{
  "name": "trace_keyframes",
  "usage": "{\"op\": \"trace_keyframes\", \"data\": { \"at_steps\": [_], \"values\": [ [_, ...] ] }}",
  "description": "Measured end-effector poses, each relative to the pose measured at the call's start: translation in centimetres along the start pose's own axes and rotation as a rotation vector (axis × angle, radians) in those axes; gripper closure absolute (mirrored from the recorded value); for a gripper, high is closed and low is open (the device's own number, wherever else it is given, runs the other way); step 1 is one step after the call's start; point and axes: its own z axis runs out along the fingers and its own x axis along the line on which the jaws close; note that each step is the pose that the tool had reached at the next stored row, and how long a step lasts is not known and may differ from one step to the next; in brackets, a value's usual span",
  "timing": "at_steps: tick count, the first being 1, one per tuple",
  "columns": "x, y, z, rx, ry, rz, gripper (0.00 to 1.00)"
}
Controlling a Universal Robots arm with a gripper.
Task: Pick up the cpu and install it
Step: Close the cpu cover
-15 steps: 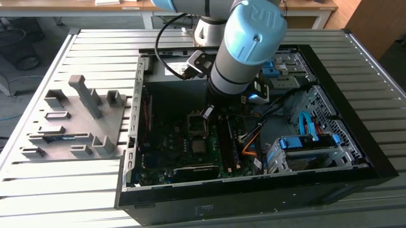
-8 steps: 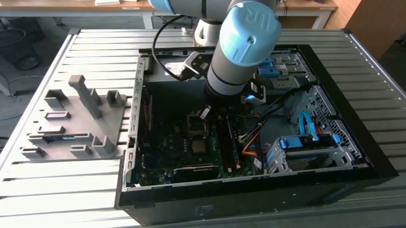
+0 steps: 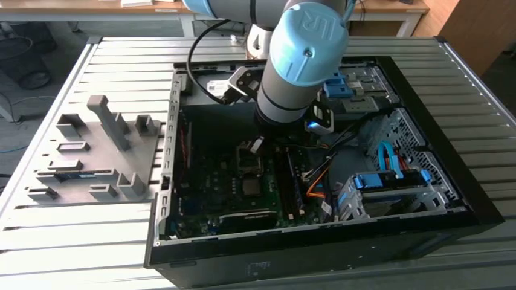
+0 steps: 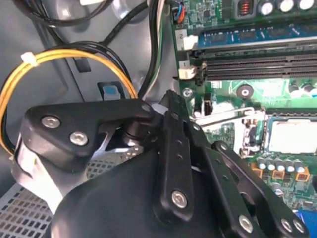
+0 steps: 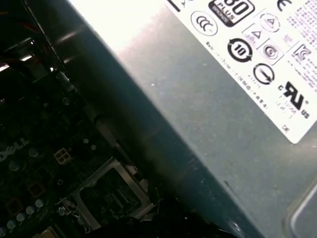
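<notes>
The cpu (image 4: 292, 136), a pale silver square, lies flat in its socket on the green motherboard (image 4: 233, 94); in the exterior view the cpu (image 3: 251, 184) is a small grey square in the middle of the board. My gripper (image 4: 158, 105) hovers just beside the socket, on the side of the grey power-supply box (image 5: 213, 114), with its black fingers (image 4: 171, 124) drawn together and nothing between them. In the exterior view my gripper (image 3: 258, 144) hangs inside the open computer case, a little behind the cpu. A metal socket frame (image 5: 106, 191) stands open below me.
Yellow cables (image 4: 59, 57) loop beside the gripper, and memory slots (image 4: 257, 67) run along the socket's far side. Blue drive brackets (image 3: 387, 181) fill the case at the exterior view's right. A grey fixture plate with blocks (image 3: 96, 151) lies on the slatted table at its left.
</notes>
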Motion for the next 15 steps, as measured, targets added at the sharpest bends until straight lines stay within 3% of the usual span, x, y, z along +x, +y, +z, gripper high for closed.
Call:
{"op": "trace_keyframes", "data": {
  "at_steps": [15],
  "values": [
    [0.43,0.00,-1.80,0.0088,-0.0066,-0.003,0.90]
  ]
}}
